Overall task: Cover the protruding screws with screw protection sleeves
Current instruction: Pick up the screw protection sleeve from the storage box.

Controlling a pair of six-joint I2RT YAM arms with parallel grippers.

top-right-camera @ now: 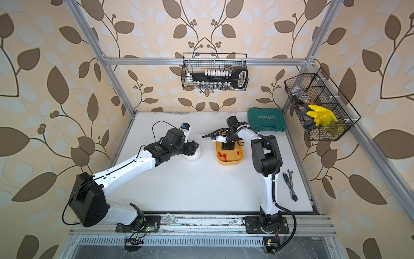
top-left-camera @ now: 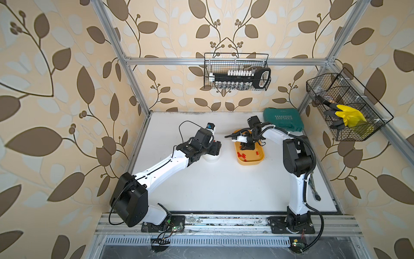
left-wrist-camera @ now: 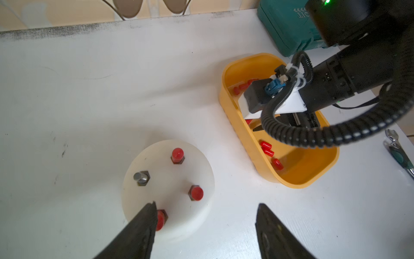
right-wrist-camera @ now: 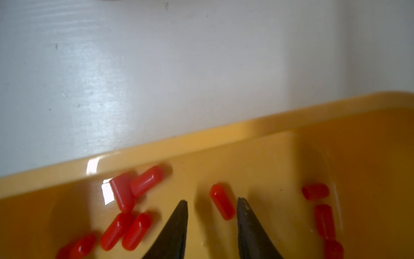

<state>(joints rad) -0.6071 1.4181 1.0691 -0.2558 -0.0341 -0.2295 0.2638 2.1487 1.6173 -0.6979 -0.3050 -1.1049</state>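
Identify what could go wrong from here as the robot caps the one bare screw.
1. The sleeve between the open jaws of the right gripper lies slanted, close to one finger. Closing may pinch it crooked or flick it across the tray, and a crooked sleeve may not slide onto the bare screw.
2. A finger of the open left gripper sits higher than the capped screws on the dome. Moving down may knock a sleeve off.

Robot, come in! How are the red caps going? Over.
Left end effector open above dome. Right end effector open, straddling sleeve in tray. One screw bare. Nothing blocking.
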